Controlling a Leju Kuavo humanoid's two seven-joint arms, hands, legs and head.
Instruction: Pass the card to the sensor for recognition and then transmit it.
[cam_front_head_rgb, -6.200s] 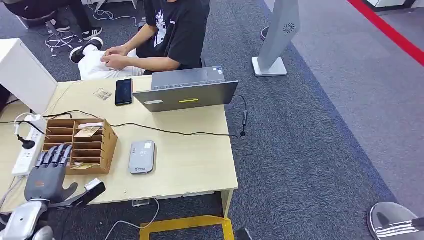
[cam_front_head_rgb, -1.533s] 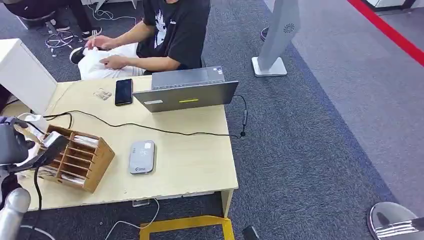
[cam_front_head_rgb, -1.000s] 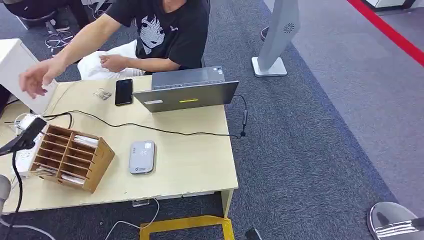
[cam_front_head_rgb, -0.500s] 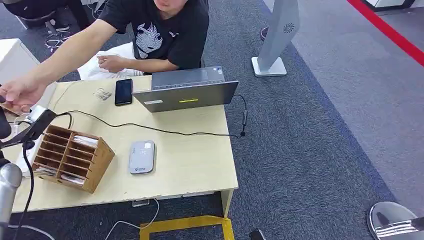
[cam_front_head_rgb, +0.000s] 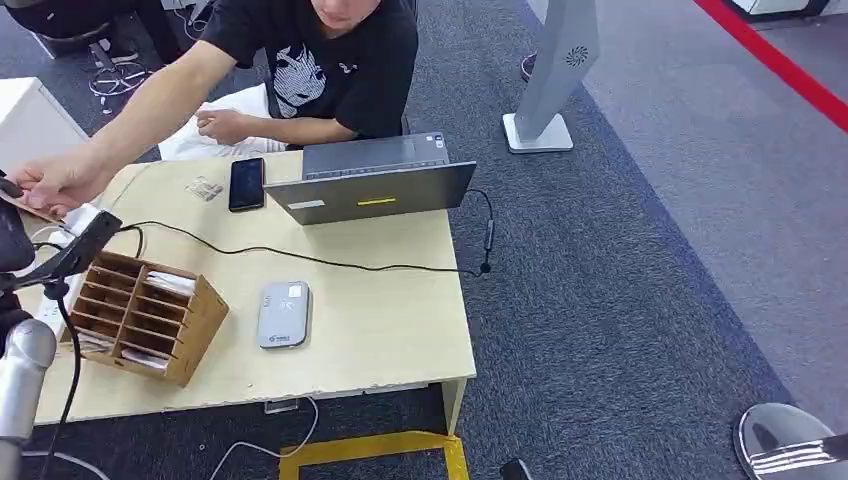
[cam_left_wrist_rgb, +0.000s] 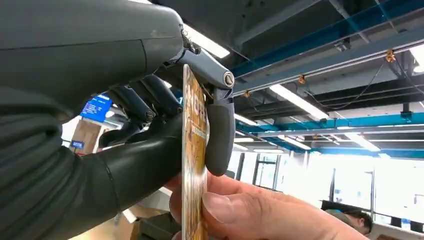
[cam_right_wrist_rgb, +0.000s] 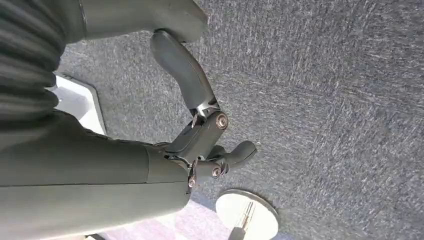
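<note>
Spanning the left half of the head view: pale wooden tabletop (cam_front_head_rgb: 380, 320) on grey carpet. Seated at the far edge, around 12 o'clock: person in a black printed shirt (cam_front_head_rgb: 345, 60), one arm stretched out toward 9 o'clock. Lying open at the far side of the tabletop: grey laptop (cam_front_head_rgb: 372, 180), with a black phone (cam_front_head_rgb: 246, 184) just beside it toward 9 o'clock. Sitting at 8 o'clock from the laptop, near the tabletop's left edge: wooden slotted organiser (cam_front_head_rgb: 145, 315), with pale cards or papers in several slots. Resting flat at 3 o'clock from the organiser, apart from it: grey card sensor (cam_front_head_rgb: 283, 314). Running across the tabletop between laptop and sensor: thin black cable (cam_front_head_rgb: 330, 263).

Raised at the far left of the head view, at 10 o'clock from the organiser: left hand (cam_left_wrist_rgb: 150, 130), thumb pressing a yellowish card (cam_left_wrist_rgb: 194, 165) against the dark fingers, card seen edge-on in the left wrist view. Pinching the same card's other end: person's hand (cam_left_wrist_rgb: 250, 210), thumb flat against the card face, so both holding it together. Well clear of the sensor: card, up in the air over the tabletop's left edge.

Hanging over the carpet in the right wrist view: right hand (cam_right_wrist_rgb: 205, 135), fingers loosely curled in, holding nothing.
</note>
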